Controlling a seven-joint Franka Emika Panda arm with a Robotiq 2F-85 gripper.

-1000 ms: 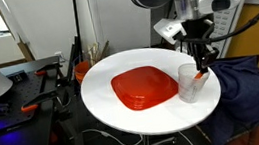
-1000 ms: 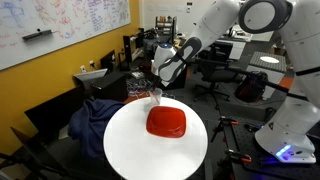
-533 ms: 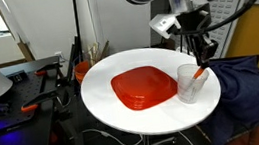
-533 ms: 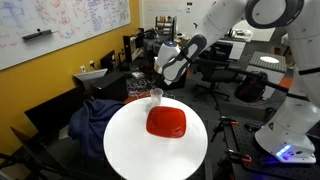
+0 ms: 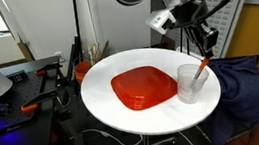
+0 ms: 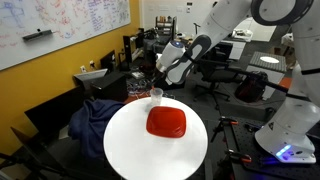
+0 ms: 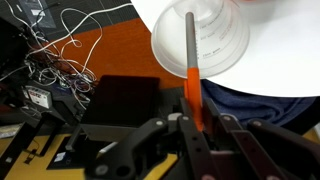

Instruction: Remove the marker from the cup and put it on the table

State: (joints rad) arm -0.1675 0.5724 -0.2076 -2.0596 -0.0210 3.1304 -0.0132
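**Wrist view: marker clamped at its orange end, body inside the cup**

1. Grip. My gripper (image 7: 196,128) is closed narrow on the thin pen-like marker with a grey body and an orange-red end (image 7: 191,62). I hold the orange end because it is the only part standing above the rim.
2. Location. The grey body runs down into the translucent whitish plastic tumbler cup (image 7: 228,55) and leans on its rim. In an exterior view the cup (image 5: 189,85) stands near the edge of the large round white table (image 5: 107,91), just beside the square red plate (image 5: 141,86).
3. Approach. I come in from above, roughly in line with the marker. The jaws then stay clear of the rim, and I judge a pull less likely to tip the light cup.
4. Caution. A dark blue cloth (image 7: 250,105) lies beyond the table edge, so the marker should be released over bare white surface.
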